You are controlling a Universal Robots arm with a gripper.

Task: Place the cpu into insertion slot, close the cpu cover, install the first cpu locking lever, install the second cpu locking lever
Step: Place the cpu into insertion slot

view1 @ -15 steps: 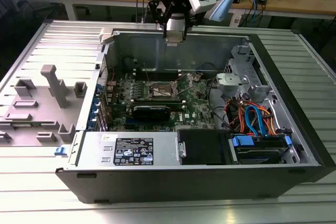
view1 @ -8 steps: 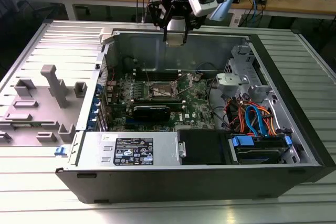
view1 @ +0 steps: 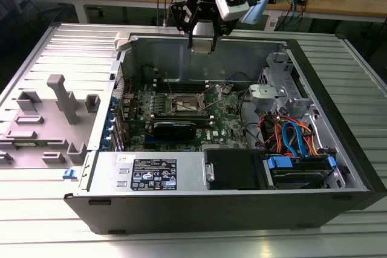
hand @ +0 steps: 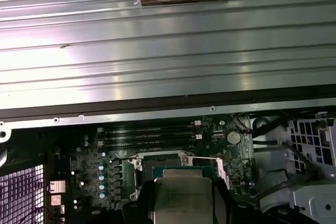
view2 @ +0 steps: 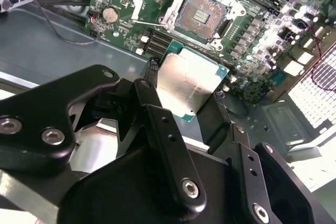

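grey ribbed table [view1: 36, 234] holds an open computer case [view1: 181, 209]. the claw [view1: 203, 43] is clamped on the cpu [view2: 190, 85], above its far wall. the insertion slot [view2: 202, 17] is empty, so nothing is done yet.

Bright, even room light in the exterior view leaves the case [view1: 211, 58] interior shadowed. Glare streaks the ribbed table [hand: 157, 61] in the first wrist view; in the second wrist view the cpu [view2: 190, 85] gleams and part of the motherboard [view2: 262, 40] washes out
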